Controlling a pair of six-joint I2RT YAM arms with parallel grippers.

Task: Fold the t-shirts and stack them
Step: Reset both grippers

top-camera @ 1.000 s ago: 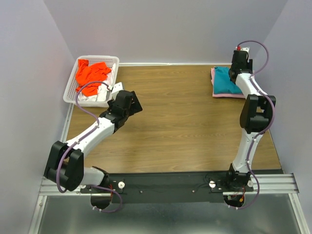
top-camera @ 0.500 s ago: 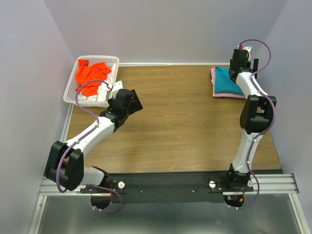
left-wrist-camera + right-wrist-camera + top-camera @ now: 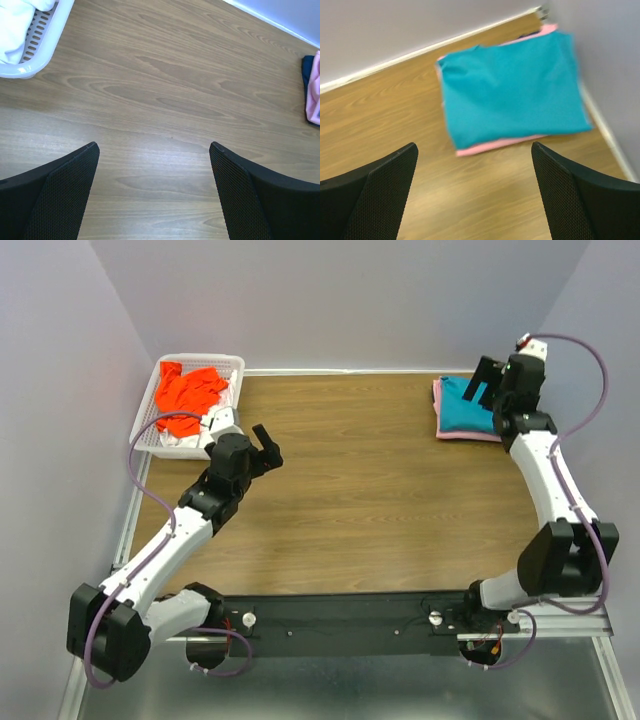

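A folded teal t-shirt (image 3: 467,410) lies on a folded pink t-shirt (image 3: 470,436) at the back right corner; both show in the right wrist view, teal (image 3: 512,87) over pink (image 3: 495,145). An orange-red t-shirt (image 3: 188,390) and a white t-shirt (image 3: 186,441) lie crumpled in the white basket (image 3: 143,425) at the back left. My right gripper (image 3: 483,383) (image 3: 474,146) is open and empty, raised above the near edge of the stack. My left gripper (image 3: 268,445) (image 3: 152,147) is open and empty over bare wood, just right of the basket.
The wooden table (image 3: 380,490) is walled at the back and both sides. The basket's corner (image 3: 30,62) with white cloth (image 3: 15,22) shows at the top left of the left wrist view, and the stack's edge (image 3: 314,97) at its far right.
My right gripper has lifted off the stack and drawn back, its elbow swinging toward the near right. My left arm has lifted a little, its gripper turning slightly beside the basket.
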